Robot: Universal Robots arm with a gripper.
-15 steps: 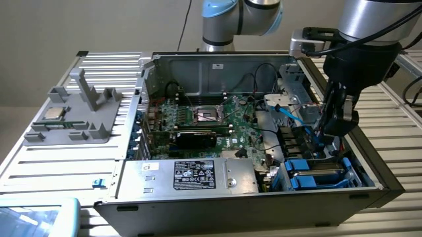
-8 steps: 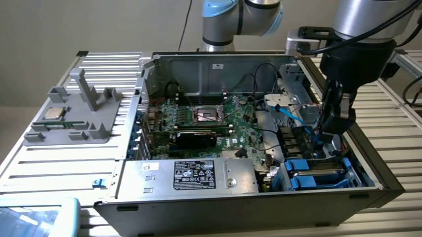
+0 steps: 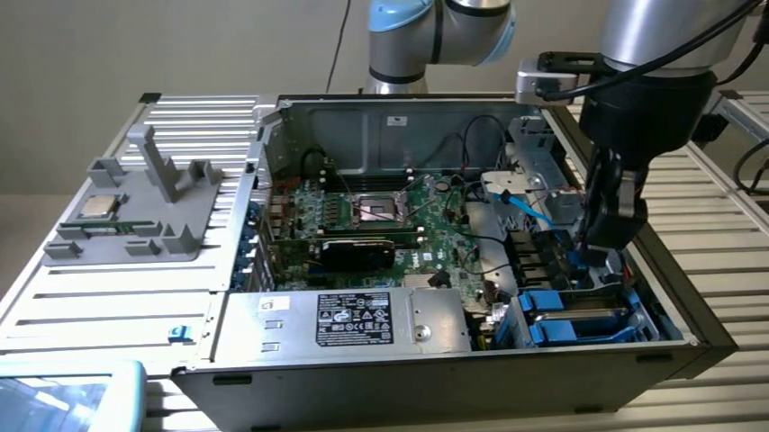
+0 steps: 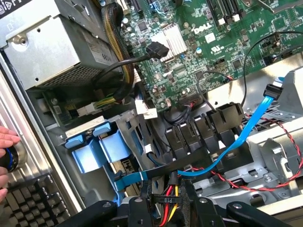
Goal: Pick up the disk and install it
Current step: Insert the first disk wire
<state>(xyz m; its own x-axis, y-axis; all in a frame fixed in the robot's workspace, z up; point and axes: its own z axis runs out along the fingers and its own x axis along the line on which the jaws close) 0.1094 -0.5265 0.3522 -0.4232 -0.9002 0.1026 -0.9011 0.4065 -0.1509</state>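
Note:
The disk lies flat in the drive bay at the front corner of the open computer case, on the exterior view's right. Its blue frame tabs show in the wrist view. My gripper hangs inside the case just behind the disk, apart from it. In the wrist view my gripper has its black fingers against both sides of a black power connector with red, yellow and black wires.
A light blue data cable runs loose across the bay. The silver power supply and motherboard sit beside it. A grey fixture holding a processor chip stands outside the case. A person's hand and a keyboard are near.

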